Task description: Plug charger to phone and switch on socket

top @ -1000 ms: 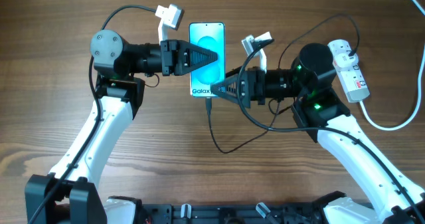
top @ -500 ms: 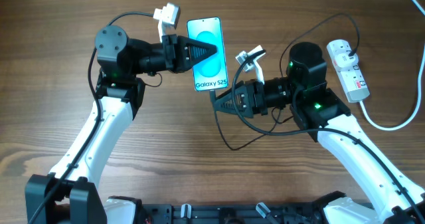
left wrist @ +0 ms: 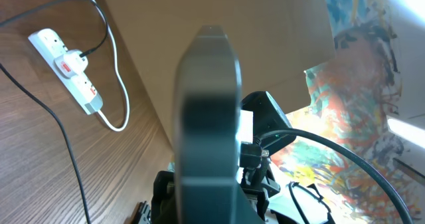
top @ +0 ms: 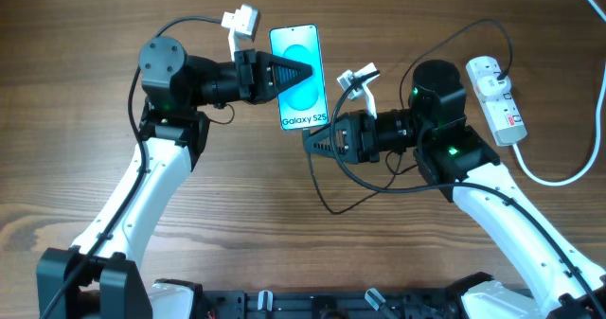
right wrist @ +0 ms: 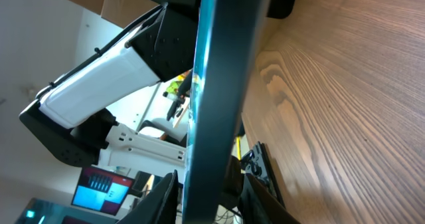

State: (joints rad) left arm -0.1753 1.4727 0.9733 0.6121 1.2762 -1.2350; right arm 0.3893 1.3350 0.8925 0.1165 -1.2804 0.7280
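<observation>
My left gripper [top: 303, 72] is shut on the left edge of the phone [top: 305, 90] and holds it above the table, teal screen up. In the left wrist view the phone [left wrist: 207, 111] shows edge-on. My right gripper [top: 309, 141] is at the phone's lower end. In the right wrist view its jaws [right wrist: 209, 187] straddle the edge-on phone [right wrist: 222, 64], narrowed but with a thin gap still showing. The black charger cable [top: 327, 205] loops from there back to the white socket [top: 499, 97]; its connector is hidden. The socket's red switch [left wrist: 66, 66] is visible.
The socket's thick white cord [top: 559, 175] curves off the right side of the table. White camera-cable plugs stick up at my left wrist [top: 240, 21] and right wrist [top: 358, 76]. Both arms meet over the table's middle back.
My right gripper has dropped back to the phone's lower end and its jaws have narrowed from wide open. My left gripper has swung the phone slightly right and tilted it.
</observation>
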